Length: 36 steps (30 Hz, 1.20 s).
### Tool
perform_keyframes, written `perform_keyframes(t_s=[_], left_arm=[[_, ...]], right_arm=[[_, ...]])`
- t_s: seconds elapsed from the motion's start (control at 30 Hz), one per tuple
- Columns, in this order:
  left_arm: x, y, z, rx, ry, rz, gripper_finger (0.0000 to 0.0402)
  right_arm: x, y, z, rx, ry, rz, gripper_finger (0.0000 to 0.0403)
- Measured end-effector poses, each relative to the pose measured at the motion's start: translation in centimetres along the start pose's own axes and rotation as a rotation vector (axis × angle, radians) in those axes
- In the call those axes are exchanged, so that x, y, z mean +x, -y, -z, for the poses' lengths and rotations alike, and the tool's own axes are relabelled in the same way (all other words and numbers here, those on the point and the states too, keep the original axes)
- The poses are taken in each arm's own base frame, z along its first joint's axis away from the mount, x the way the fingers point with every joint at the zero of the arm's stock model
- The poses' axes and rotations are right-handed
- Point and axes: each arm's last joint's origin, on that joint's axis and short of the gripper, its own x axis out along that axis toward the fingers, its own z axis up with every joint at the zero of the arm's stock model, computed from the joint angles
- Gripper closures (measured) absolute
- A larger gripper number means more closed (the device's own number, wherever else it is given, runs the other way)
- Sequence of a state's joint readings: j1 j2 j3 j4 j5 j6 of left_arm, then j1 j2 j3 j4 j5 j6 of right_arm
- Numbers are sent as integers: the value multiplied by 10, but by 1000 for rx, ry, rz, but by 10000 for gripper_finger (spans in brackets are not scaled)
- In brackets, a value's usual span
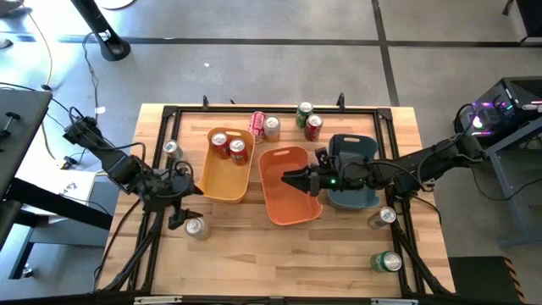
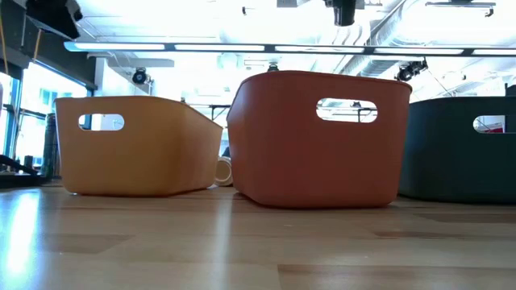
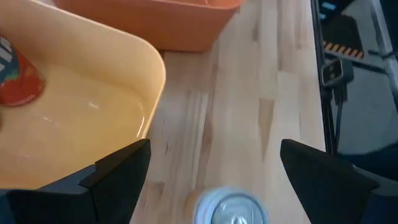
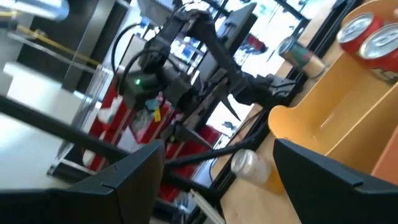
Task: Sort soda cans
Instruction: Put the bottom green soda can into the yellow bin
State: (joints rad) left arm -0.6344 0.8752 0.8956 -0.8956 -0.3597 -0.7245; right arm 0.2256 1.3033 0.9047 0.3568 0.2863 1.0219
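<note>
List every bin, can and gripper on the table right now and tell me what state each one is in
Yellow plastic bin: holds two upright red cans.
Orange plastic bin: no cans visible in it.
Teal plastic bin: contents hidden by the right arm.
Pink can: lying on its side.
Silver can: upright, near the left gripper.
Left gripper: open, empty.
Right gripper: open, empty, over the orange bin.

You see a pale wooden table [image 1: 254, 246] with smooth grain, matt plastic bins [image 2: 314, 137] (faint sheen), and soda cans [image 1: 229, 146] with shiny metal tops.
</note>
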Motion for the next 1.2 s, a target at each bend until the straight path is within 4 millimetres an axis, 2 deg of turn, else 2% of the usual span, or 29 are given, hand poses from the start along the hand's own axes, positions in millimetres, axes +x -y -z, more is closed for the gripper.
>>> perform_keyframes(t_s=[0.4,0.63,0.73,0.9,1.03,1.2], left_arm=[[7,-14,-15,-194,75,-85,51],[9,-18,-38,-276,251,-58,51],[10,-21,-49,-256,323,-52,51],[14,-29,-64,-184,406,-96,51],[15,-38,-75,-218,499,-173,51],[12,-45,-87,-239,596,-202,51]], right_arm=[[2,5,0,-65,-209,-89,107],[0,3,2,-80,-302,-145,107],[-6,-1,-7,-116,-235,-148,107],[-21,-8,-33,-206,-47,-114,107],[-31,-10,-52,-242,92,-69,107],[-32,-6,-61,-266,176,1,107]])
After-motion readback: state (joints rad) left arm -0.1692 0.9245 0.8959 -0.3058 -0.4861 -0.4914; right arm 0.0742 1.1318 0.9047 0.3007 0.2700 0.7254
